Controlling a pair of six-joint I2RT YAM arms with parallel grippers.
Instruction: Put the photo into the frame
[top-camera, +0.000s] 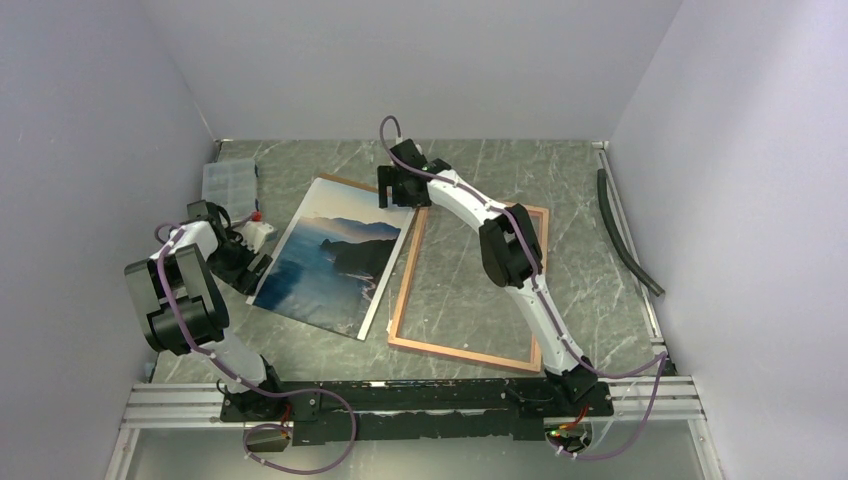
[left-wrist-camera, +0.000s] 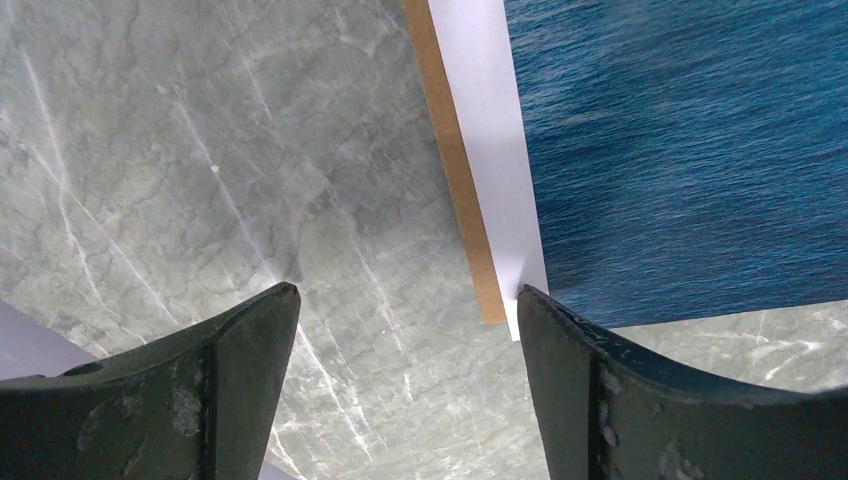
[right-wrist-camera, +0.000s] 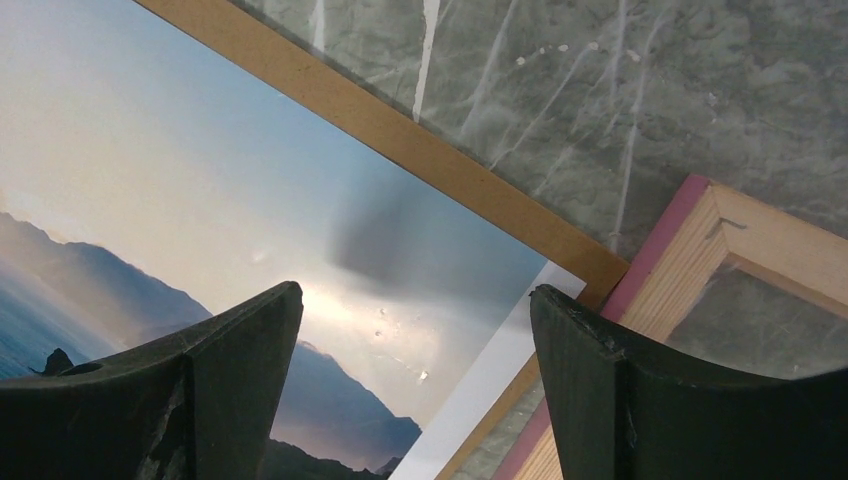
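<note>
"Marbled green table (top-camera: 480, 165), pale walls (top-camera: 400, 60). Where is the photo (top-camera: 335, 260)?"

"Flat on a brown backing board (right-wrist-camera: 400, 135), left of the frame (top-camera: 470, 352), not in it. Whether their corners touch or overlap is unclear."

"And the jaws?"

"Both spread wide, holding nothing. The left gripper (left-wrist-camera: 405, 300) sits at the photo's near-left corner. The right gripper (right-wrist-camera: 415, 295) hangs over its far corner by the frame. The right arm (top-camera: 520, 250) hides part of the frame's rail. A white object (top-camera: 258, 232) beside the left gripper is hard to identify."
</note>
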